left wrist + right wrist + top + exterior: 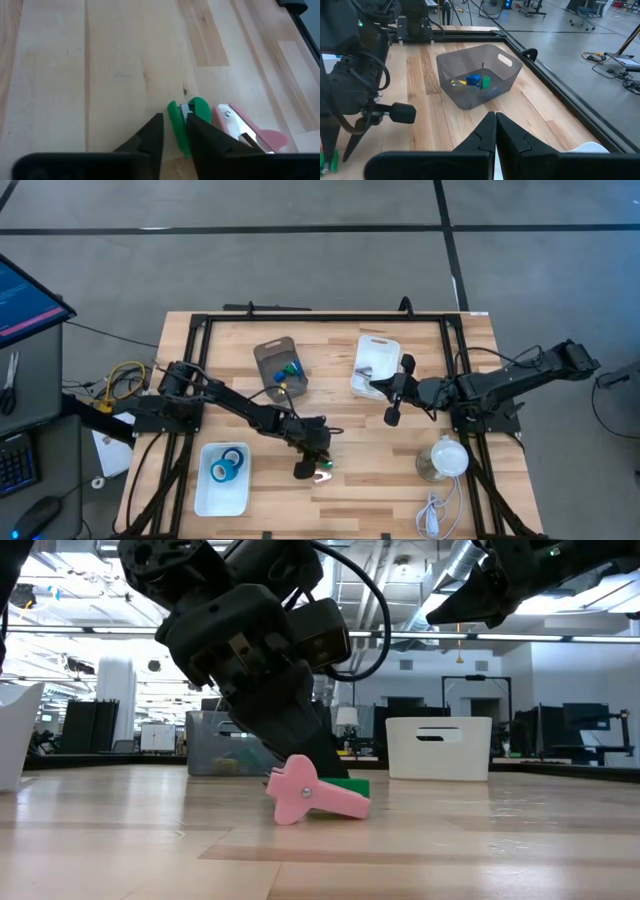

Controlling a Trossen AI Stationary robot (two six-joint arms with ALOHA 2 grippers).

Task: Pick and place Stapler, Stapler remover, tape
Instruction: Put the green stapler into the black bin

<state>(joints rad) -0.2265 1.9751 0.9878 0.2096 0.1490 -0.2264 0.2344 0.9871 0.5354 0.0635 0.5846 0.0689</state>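
Nearest the front edge of the wooden counter (360,430), the left end effector (318,466) is down at the surface with its fingers (150,135) set around one green handle of a green stapler remover (186,120), the jaws narrowed on it; whether they have fully clamped cannot be told. A pink stapler remover (310,792) lies just beside the green one, flat on the counter. To the left, a white tray (222,478) holds two rolls of blue tape (228,465). Farther back, the right end effector (392,398) hangs above the counter with its fingers (492,132) closed on nothing, near a white bin (376,366). A grey bin (280,367) nearby holds small blue, yellow and green items.
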